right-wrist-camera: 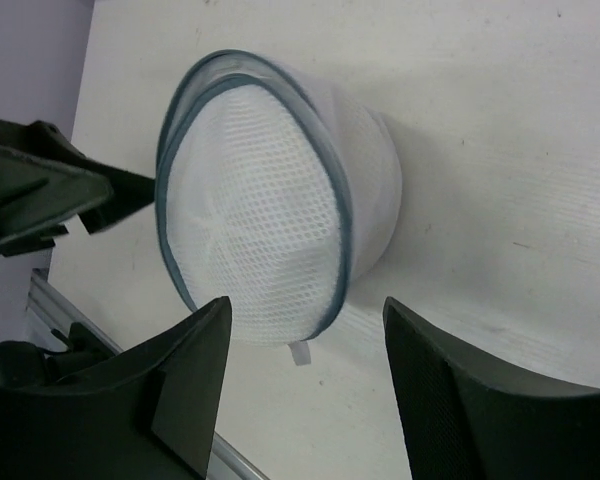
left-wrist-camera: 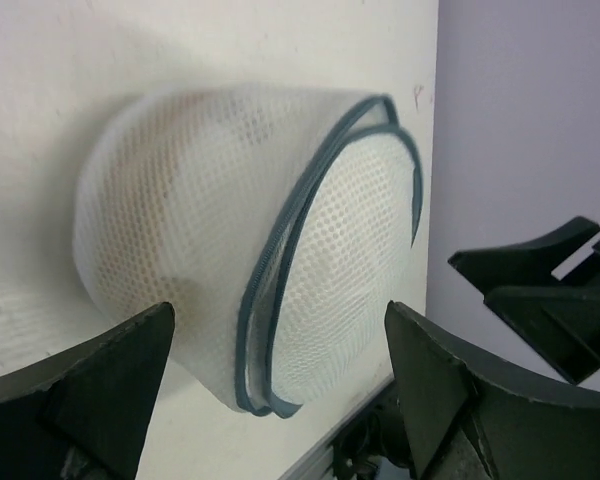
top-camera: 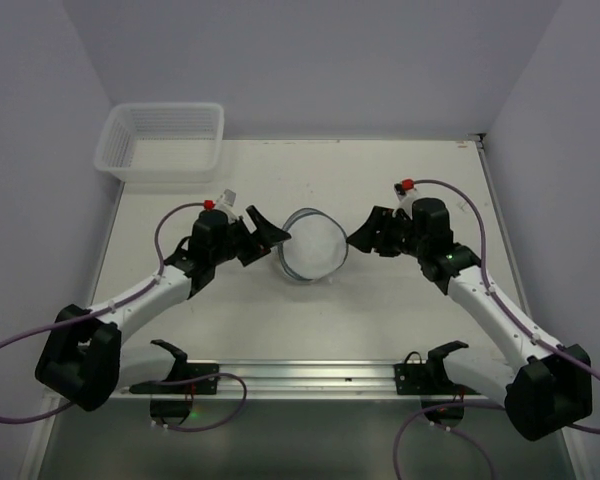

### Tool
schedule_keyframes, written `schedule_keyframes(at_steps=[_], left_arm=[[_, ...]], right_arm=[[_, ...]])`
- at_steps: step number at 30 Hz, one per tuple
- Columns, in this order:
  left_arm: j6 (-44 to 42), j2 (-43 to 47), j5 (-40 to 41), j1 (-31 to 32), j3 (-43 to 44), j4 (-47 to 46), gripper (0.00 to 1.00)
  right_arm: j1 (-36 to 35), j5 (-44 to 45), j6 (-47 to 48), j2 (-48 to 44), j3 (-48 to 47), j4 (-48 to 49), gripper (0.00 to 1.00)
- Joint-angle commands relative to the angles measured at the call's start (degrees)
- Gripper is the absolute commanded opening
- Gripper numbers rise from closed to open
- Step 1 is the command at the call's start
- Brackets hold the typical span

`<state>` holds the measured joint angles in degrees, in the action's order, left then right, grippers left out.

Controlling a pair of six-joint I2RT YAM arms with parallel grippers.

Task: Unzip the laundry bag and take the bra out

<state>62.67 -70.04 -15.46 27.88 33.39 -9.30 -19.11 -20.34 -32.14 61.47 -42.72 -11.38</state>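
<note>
The laundry bag is a small round white mesh case with a grey-blue zip rim, lying mid-table between both arms. It shows in the left wrist view and in the right wrist view, where a small white tab hangs from its near rim. My left gripper is open just left of the bag, its tips close to the rim. My right gripper is open just right of it. Neither holds anything. The bra is hidden; the mesh shows only a faint shape inside.
A rectangular white latticed plastic basket stands at the back left corner. A metal rail runs along the near edge between the arm bases. Purple cables loop off both arms. Walls close the table at left, back and right.
</note>
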Motion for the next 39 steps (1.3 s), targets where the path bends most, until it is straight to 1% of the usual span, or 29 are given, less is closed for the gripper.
schedule_keyframes(at_steps=[1,2,3,4,5,6,7,10,12,14,18,19,21,24,28,29,31,32,34,35,36,39], left_arm=[[-12.9,0.4,0.3,-5.1,7.0,6.0,0.89],[-14.8,-0.7,0.1,-6.5,8.8,7.2,0.88],[-17.1,-1.8,-0.7,-6.9,12.6,8.9,0.87],[-21.1,-4.6,-1.3,-7.0,14.7,9.2,0.86],[-22.6,-6.3,-2.4,-7.0,16.5,11.3,0.86],[-24.0,-7.9,-5.2,-7.0,19.9,12.3,0.86],[-25.9,-11.1,-6.8,-7.0,21.4,12.7,0.85],[-27.3,-15.0,-11.6,-7.0,24.5,14.2,0.83],[-26.9,-15.3,-12.7,-7.0,24.2,13.1,0.82],[-26.3,-14.3,-12.7,-7.0,22.6,12.2,0.82],[-25.9,-12.1,-11.1,-7.0,20.4,12.6,0.82],[-25.7,-11.3,-10.7,-7.0,19.4,12.6,0.82],[-25.5,-10.6,-9.9,-7.0,18.6,12.6,0.82],[-25.1,-9.8,-9.2,-7.2,17.4,12.7,0.82],[-24.4,-9.1,-9.1,-7.6,16.7,13.3,0.83],[-24.4,-8.8,-8.7,-7.8,16.7,13.7,0.83],[-24.5,-8.1,-7.7,-8.3,16.7,14.8,0.83],[-24.5,-7.8,-7.3,-8.6,16.6,15.3,0.83],[-24.7,-7.0,-5.8,-9.1,16.4,16.7,0.83],[-24.6,-6.8,-5.1,-9.7,16.4,17.1,0.83],[-24.5,-6.6,-4.9,-9.9,16.4,17.8,0.83],[-23.9,-6.0,-4.8,-11.0,15.7,18.4,0.83]], right_arm=[[-2.4,4.2,2.3,-1.2,-3.8,-2.1,0.65],[-3.7,5.6,2.7,-1.0,-4.5,-2.5,0.66],[-4.3,6.1,2.7,-0.5,-4.8,-2.6,0.66],[-4.9,6.5,2.8,-0.2,-5.1,-2.5,0.67],[-5.7,7.6,3.0,0.1,-5.7,-2.4,0.67],[-5.8,7.7,3.0,1.3,-6.0,-2.4,0.68],[-5.8,7.9,3.0,2.0,-6.3,-2.2,0.68],[-5.8,11.0,2.4,4.7,-7.5,-2.2,0.68],[-5.5,14.4,2.4,6.1,-8.8,-2.7,0.68],[-4.6,14.5,2.4,8.5,-9.7,-3.0,0.68],[-4.1,8.4,3.0,12.3,-10.5,-1.7,0.66],[-4.1,5.5,3.1,13.0,-10.5,-0.4,0.66],[-4.1,3.5,3.3,14.4,-10.3,0.9,0.64],[-4.1,0.8,4.1,16.6,-10.5,2.9,0.59],[-4.1,-2.4,4.5,19.3,-11.6,4.0,0.49],[-4.1,-2.6,4.4,19.5,-11.7,4.2,0.37],[-4.1,-2.0,4.4,18.9,-11.6,4.3,0.24],[-4.1,-1.6,4.8,18.4,-11.5,4.3,0.14],[-4.1,0.0,5.5,16.5,-11.8,3.5,0.05],[-4.0,0.2,6.3,15.6,-11.9,3.4,0.01],[-4.1,0.0,6.8,14.7,-11.9,3.2,0.00],[-5.6,-0.8,9.8,9.1,-10.8,3.4,0.00]])
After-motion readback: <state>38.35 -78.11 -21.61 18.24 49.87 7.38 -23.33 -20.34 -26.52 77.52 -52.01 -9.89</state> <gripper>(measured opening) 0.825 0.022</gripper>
